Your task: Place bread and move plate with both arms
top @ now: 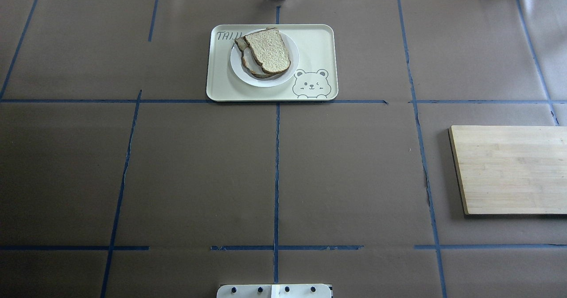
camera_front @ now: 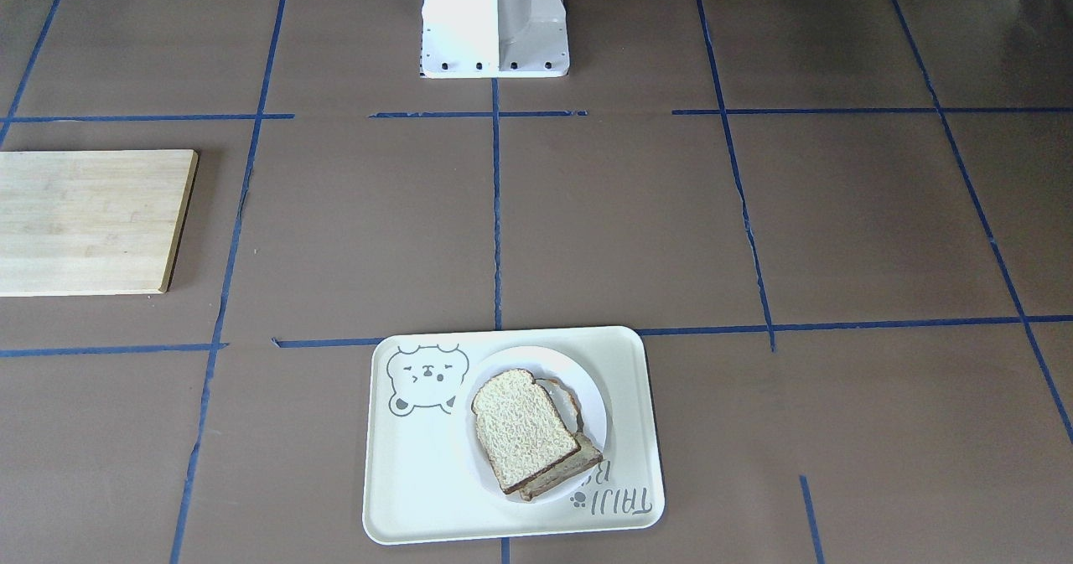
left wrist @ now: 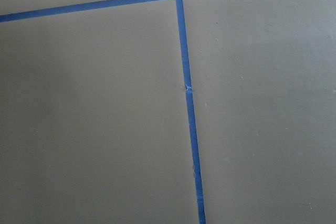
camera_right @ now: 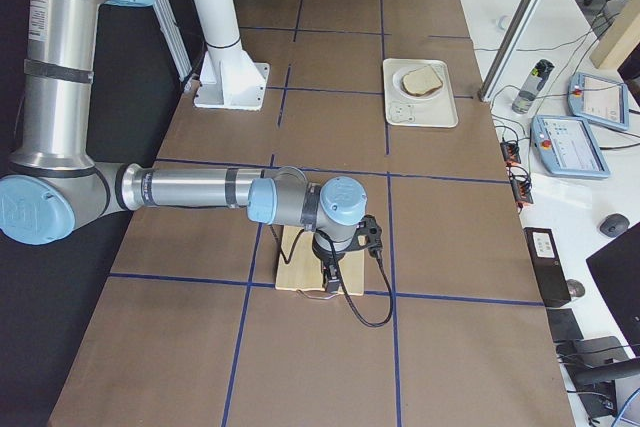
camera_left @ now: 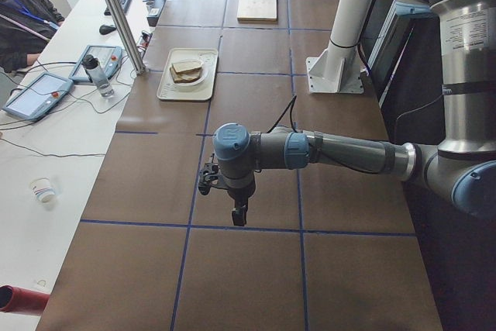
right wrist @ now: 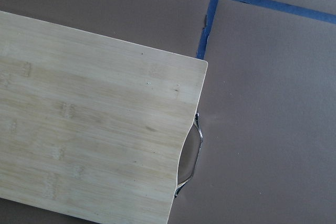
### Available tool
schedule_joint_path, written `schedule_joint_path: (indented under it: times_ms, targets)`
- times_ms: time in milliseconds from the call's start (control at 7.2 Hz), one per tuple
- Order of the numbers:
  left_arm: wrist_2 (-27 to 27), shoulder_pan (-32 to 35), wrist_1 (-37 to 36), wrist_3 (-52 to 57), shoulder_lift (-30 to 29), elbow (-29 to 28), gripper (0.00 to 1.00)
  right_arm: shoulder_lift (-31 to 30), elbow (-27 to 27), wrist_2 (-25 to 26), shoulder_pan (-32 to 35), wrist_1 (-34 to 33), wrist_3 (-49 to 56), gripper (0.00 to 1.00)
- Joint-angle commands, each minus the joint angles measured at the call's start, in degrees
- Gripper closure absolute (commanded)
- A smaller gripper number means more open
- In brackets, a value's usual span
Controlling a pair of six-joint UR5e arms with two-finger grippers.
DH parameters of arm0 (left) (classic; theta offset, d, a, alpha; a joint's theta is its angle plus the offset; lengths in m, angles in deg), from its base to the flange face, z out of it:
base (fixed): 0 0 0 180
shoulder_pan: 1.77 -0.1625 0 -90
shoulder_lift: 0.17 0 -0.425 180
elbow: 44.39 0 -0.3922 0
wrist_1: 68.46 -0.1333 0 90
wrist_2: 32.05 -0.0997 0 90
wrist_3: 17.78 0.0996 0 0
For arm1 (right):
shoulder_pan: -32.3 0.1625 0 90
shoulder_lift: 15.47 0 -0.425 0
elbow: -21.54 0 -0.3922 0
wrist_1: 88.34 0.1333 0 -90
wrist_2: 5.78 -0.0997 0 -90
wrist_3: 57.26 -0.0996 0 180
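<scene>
Two arms, the left arm (camera_left: 341, 153) and the right arm (camera_right: 190, 189), hang well apart from the tray (camera_front: 419, 480), in which the plate (camera_front: 597, 413) sits, the bread (camera_front: 524, 426) lying on it atop a second slice (camera_front: 578, 463), far from the left gripper (camera_left: 239, 213) and the right gripper (camera_right: 328, 282), whose jaws I cannot tell as spread or closed.

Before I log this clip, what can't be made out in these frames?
1. The left gripper and right gripper appear only in the side views, and small; open or shut is unclear.
2. The lower slice: the bread covers most of it in every view.
3. The board: cut off by the front and overhead frame edges.
4. The tray lettering: partly hidden by the plate.
</scene>
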Motion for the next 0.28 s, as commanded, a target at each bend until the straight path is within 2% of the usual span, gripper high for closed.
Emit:
schedule_joint_path:
  times_ms: [0,139]
  targets:
    - [0.12,0.0,0.03,0.07,0.0,0.0,0.0,-0.08,-0.09,-0.15,-0.51,0.0,-0.09,0.0]
    - [0.12,-0.09,0.03,-0.02,0.0,0.09,0.0,-0.34,-0.09,-0.67,-0.69,0.0,0.0,0.0]
